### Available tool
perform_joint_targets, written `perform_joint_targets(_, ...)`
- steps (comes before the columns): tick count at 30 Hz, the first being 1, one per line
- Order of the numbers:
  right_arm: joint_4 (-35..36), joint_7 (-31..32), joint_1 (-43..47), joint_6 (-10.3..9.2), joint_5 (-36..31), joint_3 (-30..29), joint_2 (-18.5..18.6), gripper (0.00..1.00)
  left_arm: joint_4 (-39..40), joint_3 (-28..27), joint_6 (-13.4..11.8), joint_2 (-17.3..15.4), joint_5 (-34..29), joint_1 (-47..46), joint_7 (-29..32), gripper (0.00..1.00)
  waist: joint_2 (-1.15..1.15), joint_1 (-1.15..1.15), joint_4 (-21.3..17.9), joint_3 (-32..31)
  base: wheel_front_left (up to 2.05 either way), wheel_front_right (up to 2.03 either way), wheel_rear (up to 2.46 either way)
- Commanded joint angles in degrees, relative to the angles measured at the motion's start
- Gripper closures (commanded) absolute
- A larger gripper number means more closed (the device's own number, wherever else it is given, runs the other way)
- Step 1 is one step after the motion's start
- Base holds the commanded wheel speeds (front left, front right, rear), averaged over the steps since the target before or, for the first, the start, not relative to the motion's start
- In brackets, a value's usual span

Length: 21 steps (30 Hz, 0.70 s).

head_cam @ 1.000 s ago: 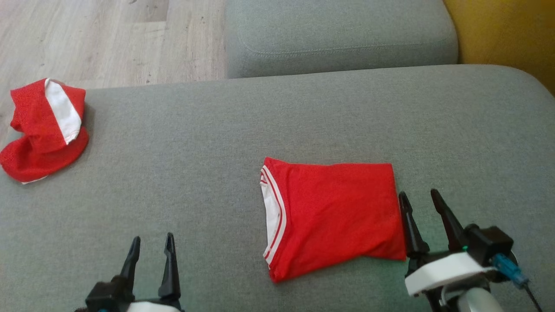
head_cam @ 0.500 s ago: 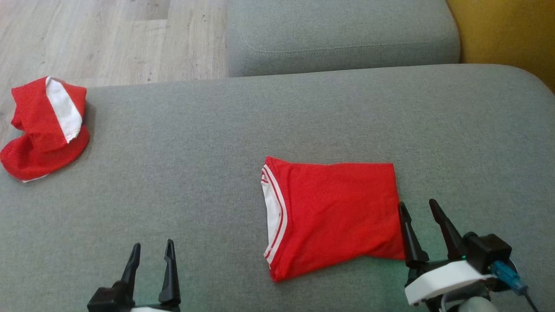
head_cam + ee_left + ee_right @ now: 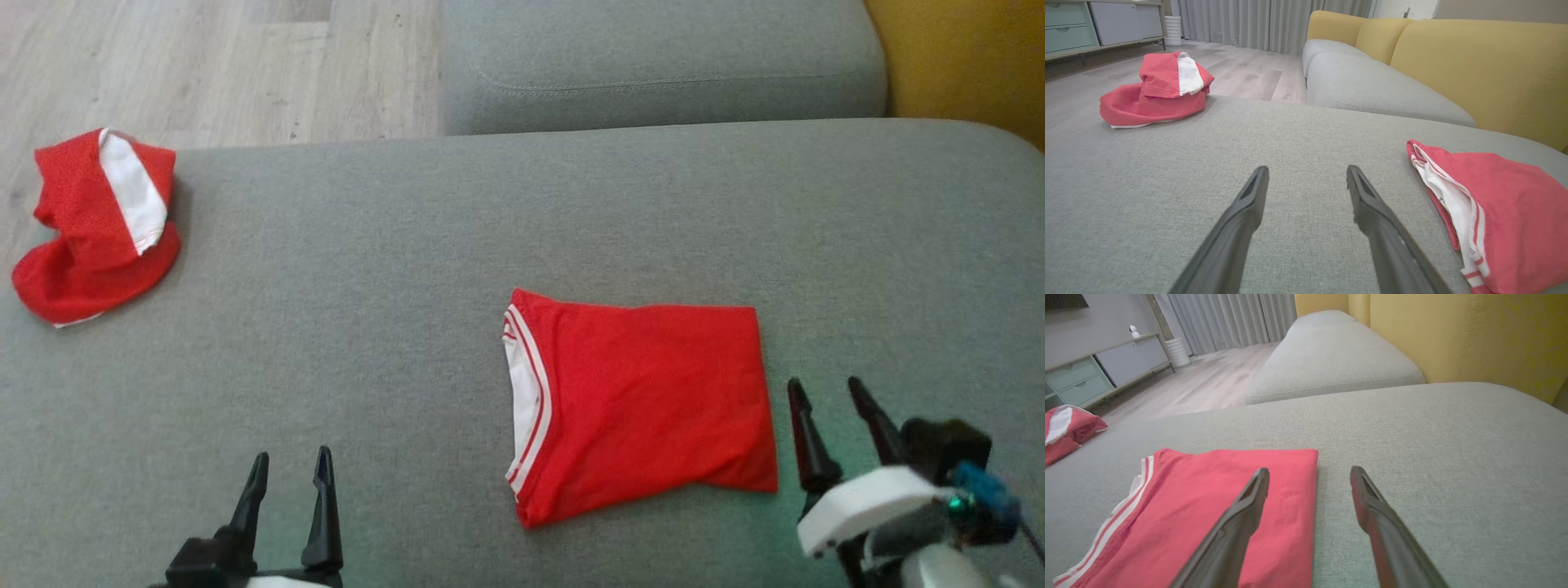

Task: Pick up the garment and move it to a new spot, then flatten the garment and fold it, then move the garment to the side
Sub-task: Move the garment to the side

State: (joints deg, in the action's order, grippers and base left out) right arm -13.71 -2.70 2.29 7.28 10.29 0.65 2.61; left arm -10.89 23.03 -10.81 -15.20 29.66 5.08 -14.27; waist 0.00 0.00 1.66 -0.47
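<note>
**Right gripper (image 3: 824,384) and left gripper (image 3: 292,456) spread wide, nothing held**

From the head view I have the right gripper low on the right, just beside the folded garment's (image 3: 645,400) right edge and not touching it. In the right wrist view, that edge shows plainly between the two fingers. The left gripper hangs over bare seat cushion (image 3: 367,327), well apart from the cloth.

The folded garment lies right of centre on the cushion. It is a red, roughly square packet, a little wrinkled along its near edge. The left wrist view shows its white, red-striped neck trim facing left with layers gaping slightly.

I see wide grey room to the left and beyond it. A crumpled garment (image 3: 94,229), red with a white panel, sits at the cushion's far left edge, where the wooden floor (image 3: 204,65) begins. A second cushion (image 3: 653,65) and the yellow backrest (image 3: 963,57) close off the far right. The wrist views add curtains (image 3: 1257,20) and a low cabinet (image 3: 1094,24).
</note>
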Motion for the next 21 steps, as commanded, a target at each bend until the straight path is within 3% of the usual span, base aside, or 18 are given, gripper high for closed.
perform_joint_targets(1, 2.2, 1.1, -4.3, 0.21, -0.8, 0.7, 0.3, 0.0, 1.5, -2.4, 0.2, 0.0, -0.4, -2.8, -0.7, 0.0, 0.0, 0.0, 0.5, 0.4, 0.0, 0.0, 0.0)
perform_joint_targets(12, 1.4, 22.2, -9.5, 0.21, -2.4, -5.4, 0.3, 0.0, 1.8, -3.3, 1.2, 1.9, -1.5, -4.3, -0.7, 0.0, 0.0, 0.0, 5.8, 5.1, 0.0, 0.0, 0.0)
perform_joint_targets(21, -3.0, 27.9, -12.0, 0.21, 1.2, -6.8, 1.1, 0.0, 1.3, -4.5, 2.5, 3.6, -3.2, -5.7, -0.7, 0.0, 0.0, 0.0, 9.3, 8.3, 0.0, 0.0, 0.0)
